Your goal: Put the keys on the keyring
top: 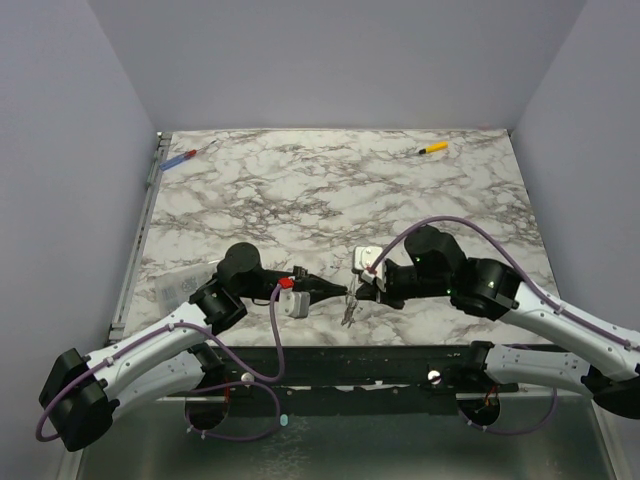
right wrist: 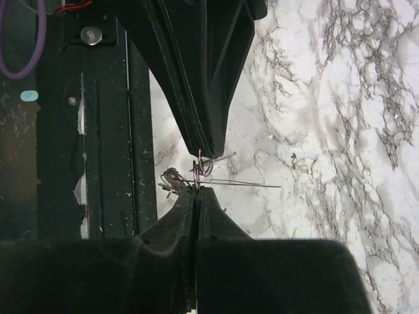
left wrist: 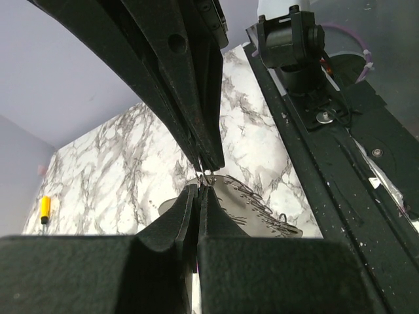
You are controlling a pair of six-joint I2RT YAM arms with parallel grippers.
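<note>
The table is white marble with grey veining, closed in on three sides by plain lilac-grey walls. A black rail runs along its near edge.

Far left of the keys, at the back corner, lies a blue-and-red tool. Nearer them on the left, a clear packet lies flat on the marble, with print too small to read.

The left gripper reaches in from the left of the keys with its jaws pressed together. The right gripper comes in from their right, also pressed together, and the two tips almost meet. The keys hang just below that meeting point, over the marble just behind the rail. Far right of the keys, at the back, lies a yellow-handled tool.

The top view shows the keys only as a small pale cluster, and the keyring cannot be made out there. The right wrist view shows the keyring as a thin loop spanning the gap between the two tips. Both sets of fingers seem to pinch it, with the keys mostly edge-on beside it. In the left wrist view one key lies flat-on, showing its notched edge, just right of the tips.
</note>
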